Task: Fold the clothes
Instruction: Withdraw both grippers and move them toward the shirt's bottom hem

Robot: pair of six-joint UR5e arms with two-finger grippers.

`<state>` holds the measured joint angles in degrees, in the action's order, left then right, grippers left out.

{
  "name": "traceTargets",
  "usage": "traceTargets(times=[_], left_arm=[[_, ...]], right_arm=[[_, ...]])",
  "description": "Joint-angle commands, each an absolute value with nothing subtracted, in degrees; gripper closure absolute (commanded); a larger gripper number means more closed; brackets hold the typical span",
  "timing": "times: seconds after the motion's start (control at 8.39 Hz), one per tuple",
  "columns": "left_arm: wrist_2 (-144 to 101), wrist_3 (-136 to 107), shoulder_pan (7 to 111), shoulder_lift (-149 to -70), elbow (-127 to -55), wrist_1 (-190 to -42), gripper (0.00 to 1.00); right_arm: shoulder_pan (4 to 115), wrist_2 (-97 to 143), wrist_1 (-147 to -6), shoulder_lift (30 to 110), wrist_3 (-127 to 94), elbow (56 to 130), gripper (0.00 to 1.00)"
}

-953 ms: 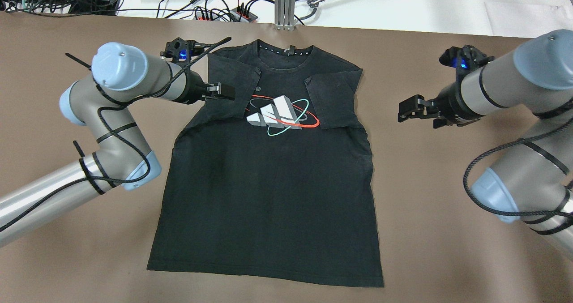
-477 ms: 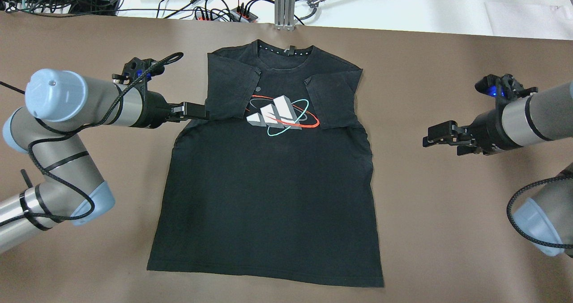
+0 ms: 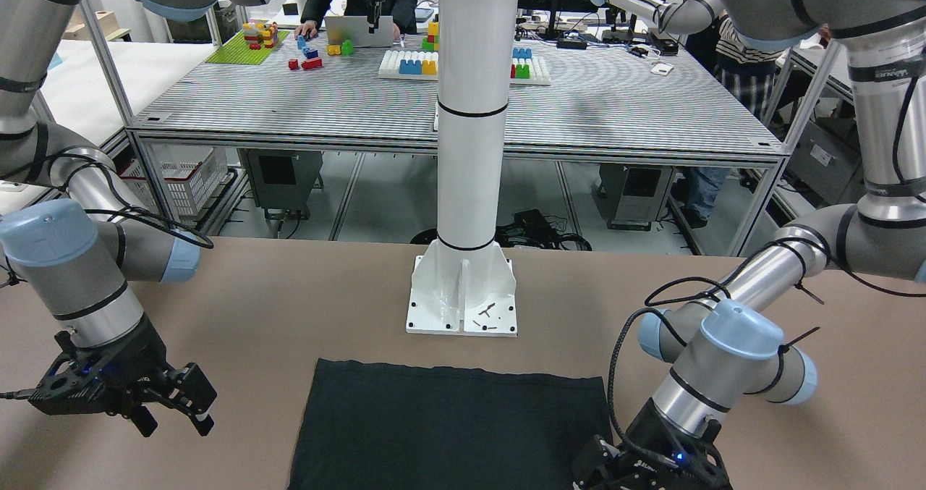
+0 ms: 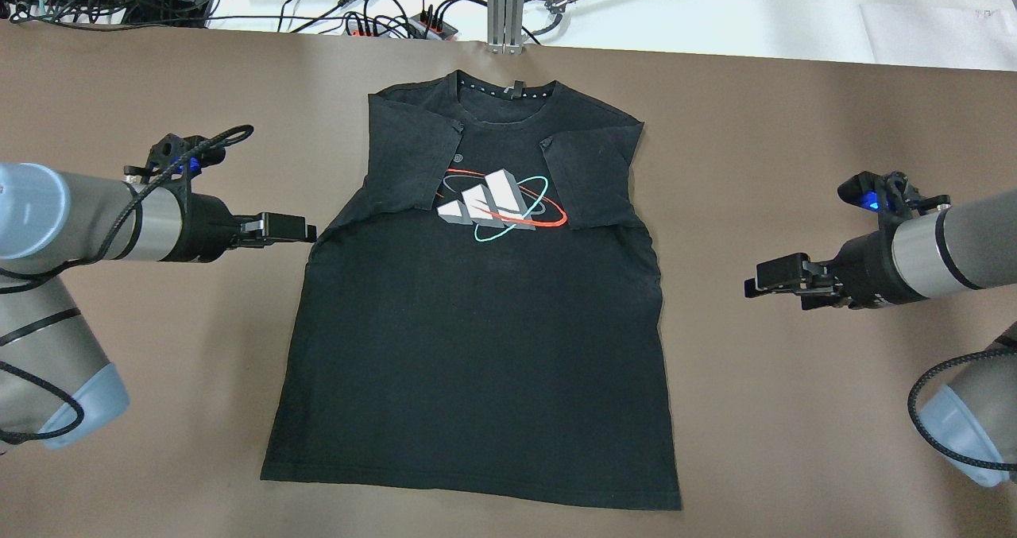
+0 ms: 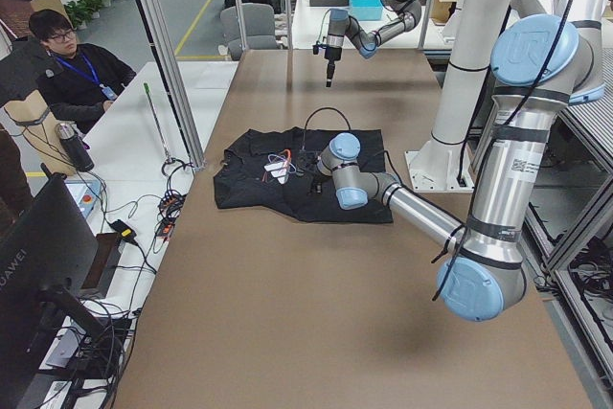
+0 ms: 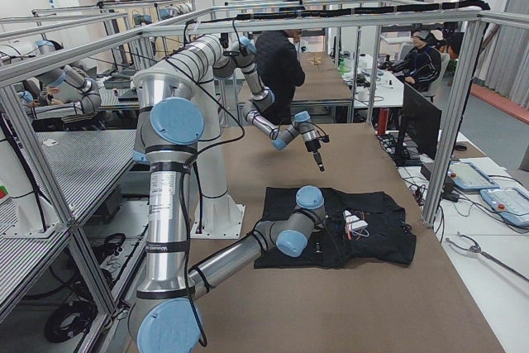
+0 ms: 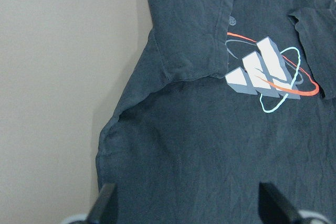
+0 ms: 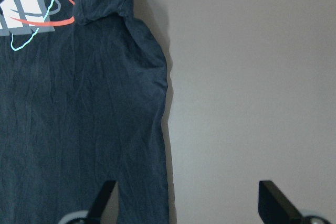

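Brown worktop (image 4: 794,164) fills the overhead view. A black T-shirt (image 4: 477,347) lies flat at its centre, front up, neck to the far side from the robot and hem to the near side, just in front of the white post (image 3: 470,113); shirt & post base don't touch. The left-side sleeve (image 4: 405,164) and right-side sleeve (image 4: 596,180) are each folded in over the chest.

Left claw (image 4: 306,230) sits at the shirt's left side edge, just below the folded sleeve. Its wrist cam shows the fingers wide apart w/ nothing between them. The tips don't touch the cloth.

Right claw (image 4: 751,285) hangs over bare worktop, near the shirt's right side edge but clear of it, also spread wide & empty.

The white, red & teal logo (image 4: 496,203) shows between the two sleeves.
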<state>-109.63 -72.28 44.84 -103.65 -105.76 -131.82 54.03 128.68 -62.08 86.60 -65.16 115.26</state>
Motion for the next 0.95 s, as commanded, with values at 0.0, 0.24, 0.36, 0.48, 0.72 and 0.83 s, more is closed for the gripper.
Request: traceTargets(times=[0.0,0.24,0.36,0.48,0.72,0.83], left_arm=[[-109.86,-72.77,44.82,-96.79,-112.3,-131.66,0.06],[-109.69,-72.77,44.82,-96.15,-112.77,-131.66,0.06],[-109.6,-72.77,44.82,-96.24,-112.85,-131.66,0.06],[-109.6,-72.77,44.82,-96.24,-112.94,-131.66,0.06],[-109.6,-72.69,44.82,-96.41,-112.76,-131.66,0.06],[-109.6,-72.69,44.82,-96.59,-112.76,-131.66,0.06]], right_arm=[[51.53,134.98,-61.79,87.01,-65.65,115.75,0.06],[49.05,134.04,-61.7,86.92,-65.57,115.84,0.06],[48.35,132.82,-61.26,86.66,-65.57,116.01,0.06],[47.03,129.84,-59.78,86.83,-65.57,116.02,0.06],[45.18,128.67,-59.41,86.4,-65.57,115.75,0.06],[45.18,128.58,-59.41,86.4,-65.57,115.66,0.06]])
